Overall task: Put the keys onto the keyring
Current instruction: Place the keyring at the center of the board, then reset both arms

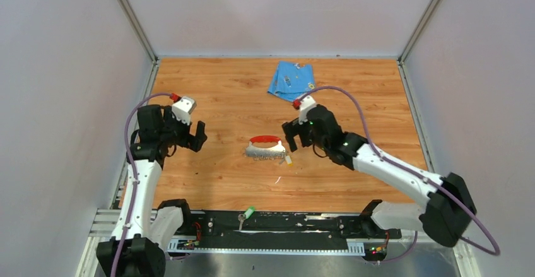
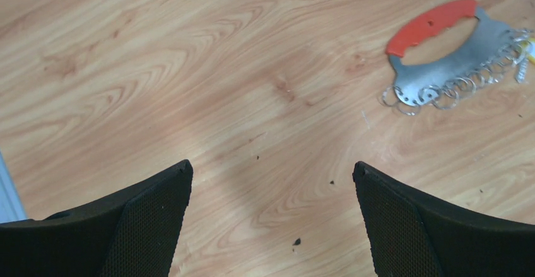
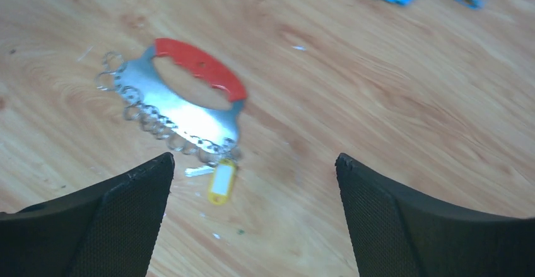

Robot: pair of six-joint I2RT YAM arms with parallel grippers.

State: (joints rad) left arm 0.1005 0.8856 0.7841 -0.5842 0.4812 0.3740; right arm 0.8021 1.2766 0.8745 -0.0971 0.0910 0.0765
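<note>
While both my jaws hang open and empty flanking the keyring [image 1: 265,147], yellow-tagged key [image 3: 221,181] at its end, the green-tagged key [image 1: 248,212] lies on the near rail [image 1: 303,219]; a clumsy pinch may knock it off.

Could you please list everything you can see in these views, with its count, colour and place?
keyring: one, silver plate with red grip and a row of small rings, table centre
yellow-tagged key: one, yellow tag, at the keyring's end ring
green-tagged key: one, green tag, on the black rail at the near edge
blue cloth: one, blue, far side
table: one, brown wood grain
left pincer: one, black, open, empty, left of keyring
right pincer: one, black, open, empty, right of keyring
</note>
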